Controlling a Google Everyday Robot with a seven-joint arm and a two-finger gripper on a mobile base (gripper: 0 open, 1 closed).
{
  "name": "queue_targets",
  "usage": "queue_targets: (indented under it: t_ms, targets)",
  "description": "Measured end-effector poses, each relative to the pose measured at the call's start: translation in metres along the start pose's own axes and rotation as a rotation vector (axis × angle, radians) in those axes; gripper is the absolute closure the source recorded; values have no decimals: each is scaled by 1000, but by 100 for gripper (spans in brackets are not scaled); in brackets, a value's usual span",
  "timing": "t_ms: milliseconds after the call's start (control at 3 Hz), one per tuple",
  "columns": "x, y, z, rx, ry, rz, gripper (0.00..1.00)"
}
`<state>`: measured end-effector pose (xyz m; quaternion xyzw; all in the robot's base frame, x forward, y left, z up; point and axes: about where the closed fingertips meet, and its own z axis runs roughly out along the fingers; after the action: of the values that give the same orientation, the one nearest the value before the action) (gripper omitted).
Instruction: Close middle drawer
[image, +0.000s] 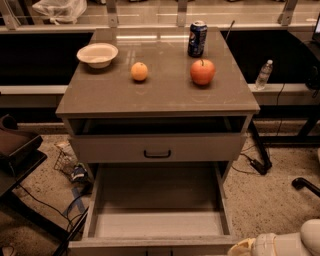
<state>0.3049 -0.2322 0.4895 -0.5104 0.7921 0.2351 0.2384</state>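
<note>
The middle drawer (155, 225) is pulled far out toward me and its grey-beige inside is empty. Its front panel (150, 246) lies along the bottom edge of the view, and only the top ends of its handle are in view. My gripper (245, 248) comes in at the bottom right on a white arm (285, 244). It sits at the right end of the drawer's front panel. Whether it touches the panel does not show.
The top drawer (157, 148), with a dark handle, stands slightly open above. On the cabinet top (115, 95) are a white bowl (97, 54), an orange (139, 71), an apple (202, 71) and a soda can (197, 38). Cables and clutter (70, 165) lie on the floor at left, and a water bottle (263, 74) stands at right.
</note>
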Motion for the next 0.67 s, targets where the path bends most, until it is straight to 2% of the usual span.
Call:
queue_targets:
  t_ms: [333, 667]
  targets:
    - [1, -6, 22, -7, -45, -7, 100]
    - [15, 0, 76, -87, -116, 1, 100]
